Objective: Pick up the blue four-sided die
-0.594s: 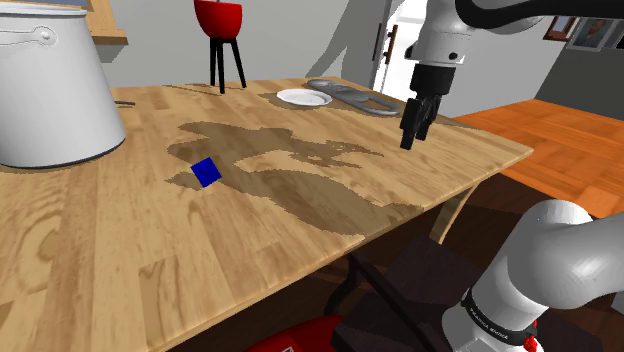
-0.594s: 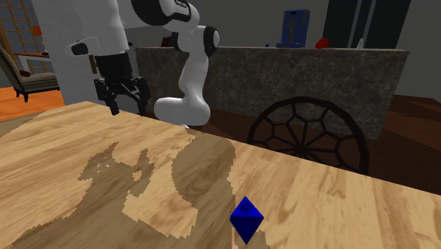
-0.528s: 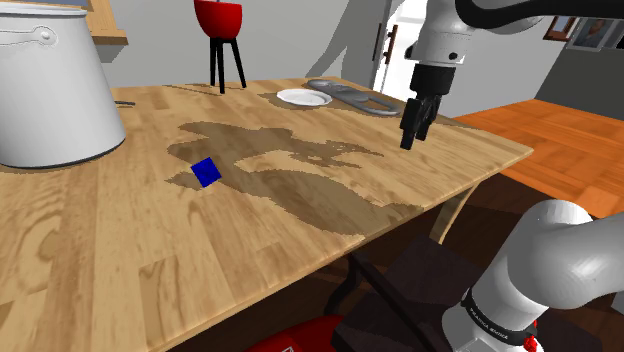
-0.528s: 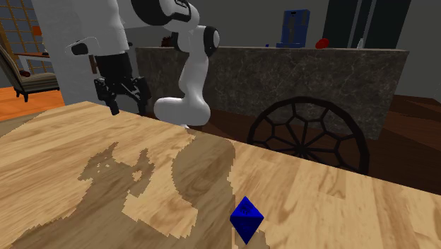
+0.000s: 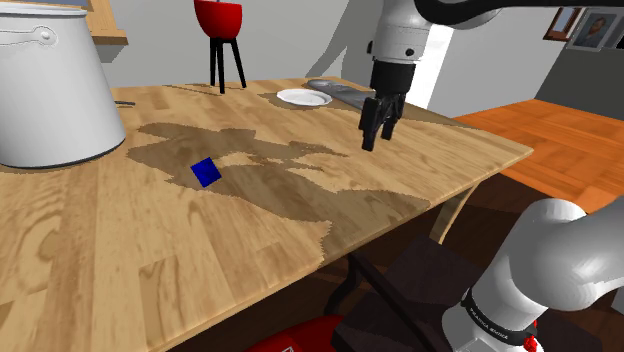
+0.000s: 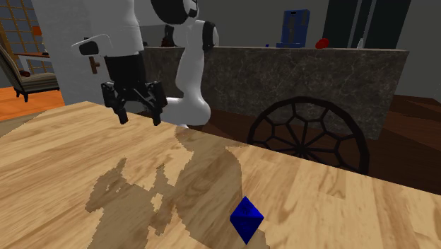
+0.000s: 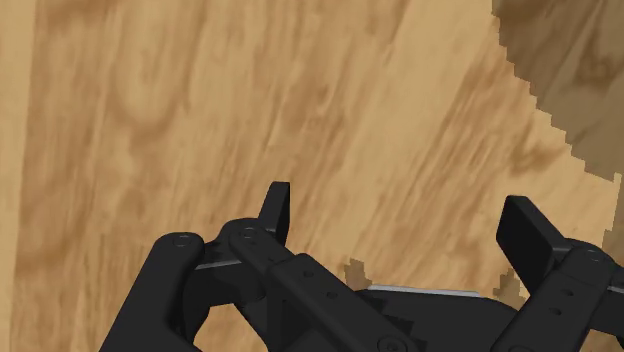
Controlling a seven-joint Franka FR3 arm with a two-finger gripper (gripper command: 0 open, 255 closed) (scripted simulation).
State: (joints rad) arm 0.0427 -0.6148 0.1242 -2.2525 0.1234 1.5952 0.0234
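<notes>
The blue die (image 5: 205,172) rests on the wooden table (image 5: 120,250), left of the table's middle in the shoulder view. In the second exterior view the die (image 6: 246,219) sits near the lower edge, pointed end up. My black gripper (image 5: 376,132) hangs above the table well to the die's right in the shoulder view, apart from it. In the second exterior view the gripper (image 6: 138,117) is far behind and left of the die, fingers spread. The wrist view has the gripper (image 7: 400,230) open over bare wood, nothing between its fingers.
A large white pot (image 5: 50,90) stands at the table's far left. A white plate (image 5: 304,97) and a grey flat object (image 5: 352,96) lie at the back. A red bowl on black legs (image 5: 220,40) stands behind. The table edge (image 5: 440,195) drops off at right.
The arm has swung to the shoulder view's left, bringing the gripper closer to the die. Its shadow on the table shifted with it. The die has not moved.
</notes>
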